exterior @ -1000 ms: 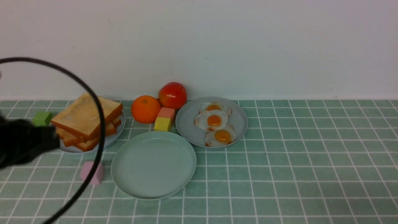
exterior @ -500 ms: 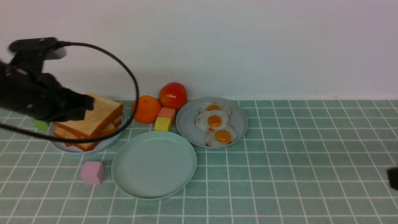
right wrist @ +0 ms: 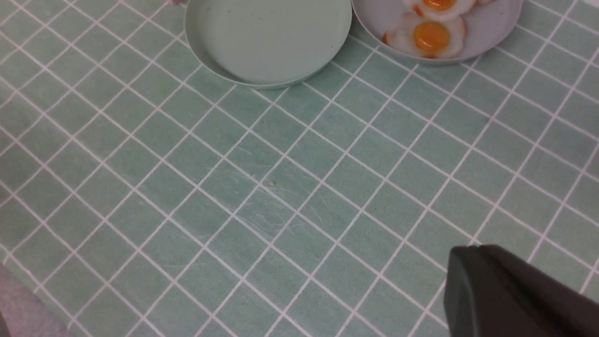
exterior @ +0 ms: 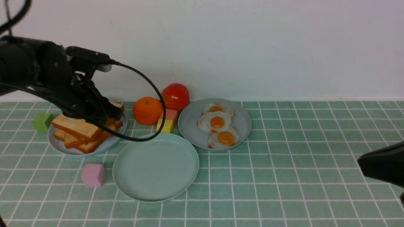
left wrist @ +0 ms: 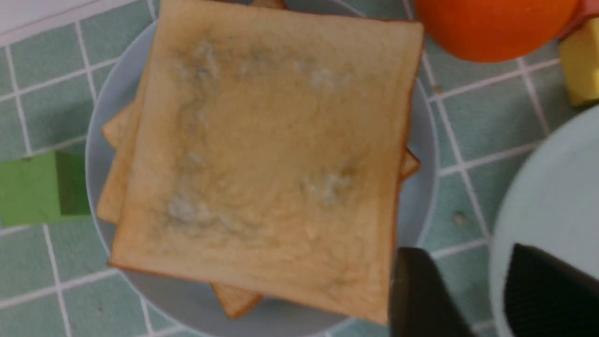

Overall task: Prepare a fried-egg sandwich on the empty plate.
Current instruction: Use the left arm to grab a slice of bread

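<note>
- The empty plate point(exterior: 156, 167) holds nothing; no sandwich layer is placed yet.
- The toast stack point(left wrist: 271, 154) lies left of the empty plate, with its top slice exposed for lifting.
- The fried eggs point(exterior: 217, 122) lie behind and right of the empty plate.
- The left gripper point(left wrist: 468, 255) hovers at the stack's edge nearest the empty plate, jaws apart, probably to straddle the top slice; contact cannot be confirmed.
- The right gripper point(right wrist: 472, 276), closed on nothing, waits well right of the empty plate.

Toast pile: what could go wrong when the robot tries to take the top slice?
The top toast slice lies crooked on the lower slices, so the open left gripper might drag those along or pinch two. Its cable loops close by the orange and could nudge it.
</note>
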Tool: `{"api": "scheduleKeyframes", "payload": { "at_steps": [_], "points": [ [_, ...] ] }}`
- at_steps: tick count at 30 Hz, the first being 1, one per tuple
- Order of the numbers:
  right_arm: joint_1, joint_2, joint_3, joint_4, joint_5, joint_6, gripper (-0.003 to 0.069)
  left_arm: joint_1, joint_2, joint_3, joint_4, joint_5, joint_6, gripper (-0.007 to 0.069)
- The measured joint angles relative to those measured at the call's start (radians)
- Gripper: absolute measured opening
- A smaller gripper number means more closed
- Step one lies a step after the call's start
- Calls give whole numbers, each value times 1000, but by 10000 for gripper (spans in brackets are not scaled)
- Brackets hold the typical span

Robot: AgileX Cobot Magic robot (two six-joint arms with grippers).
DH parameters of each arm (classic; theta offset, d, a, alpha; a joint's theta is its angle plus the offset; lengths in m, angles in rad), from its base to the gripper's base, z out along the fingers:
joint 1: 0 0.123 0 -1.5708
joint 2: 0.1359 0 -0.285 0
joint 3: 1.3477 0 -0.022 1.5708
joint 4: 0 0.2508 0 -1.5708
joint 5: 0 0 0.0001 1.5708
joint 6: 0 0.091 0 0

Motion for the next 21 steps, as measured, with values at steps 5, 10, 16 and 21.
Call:
{"api": "scheduleKeyframes", "payload": {
  "at_steps": [5, 10, 16, 21],
  "points": [
    [0, 0, -2, 4, -1, -3, -8, 0, 63, -2, 103, -84, -1, 493],
    [0, 0, -4, 6, -1, -3, -5, 0, 117, -2, 148, -112, -1, 531],
    [0, 0, -5, 9, -1, -4, 0, 0, 150, -7, 158, -121, -3, 510],
    [0, 0, -5, 9, -1, -4, 2, 0, 152, -11, 160, -121, -18, 349]
  ]
}}
